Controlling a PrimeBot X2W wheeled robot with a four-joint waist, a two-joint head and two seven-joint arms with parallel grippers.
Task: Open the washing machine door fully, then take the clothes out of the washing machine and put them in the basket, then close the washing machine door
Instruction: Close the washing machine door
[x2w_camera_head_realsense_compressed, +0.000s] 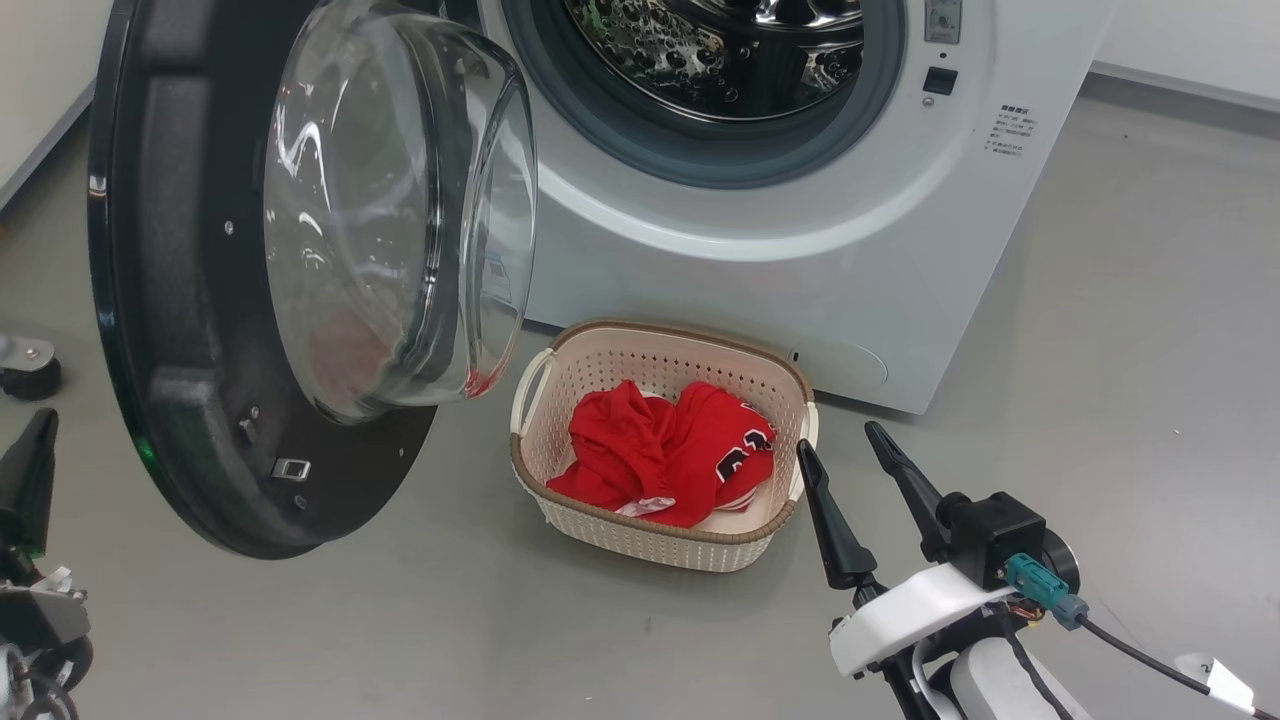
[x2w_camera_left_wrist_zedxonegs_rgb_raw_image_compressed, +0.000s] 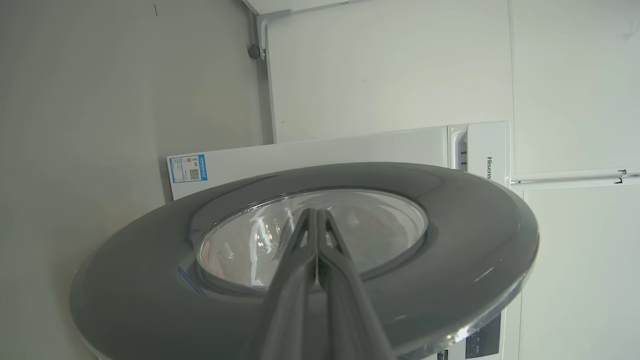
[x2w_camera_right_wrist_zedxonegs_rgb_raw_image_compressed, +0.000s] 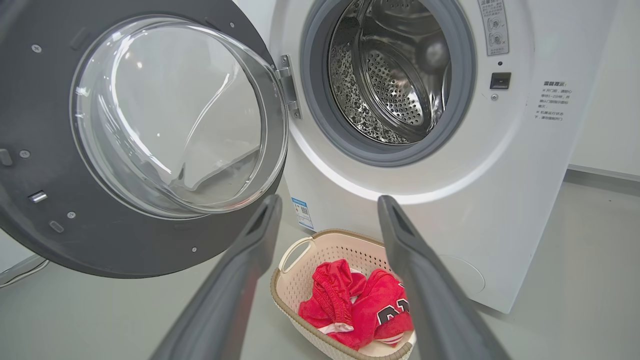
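Washing machine door (x2w_camera_head_realsense_compressed: 190, 330) stands swung open at nine o'clock, the left claw (x2w_camera_left_wrist_zedxonegs_rgb_raw_image_compressed: 318, 212) pinched shut at its outer face. At six o'clock the basket (x2w_camera_head_realsense_compressed: 640, 545) holds the red clothes (x2w_camera_head_realsense_compressed: 660, 450) before the washing machine (x2w_camera_head_realsense_compressed: 700, 260). At four o'clock the right claw (x2w_camera_head_realsense_compressed: 838, 437) gapes wide, empty, beside the basket.
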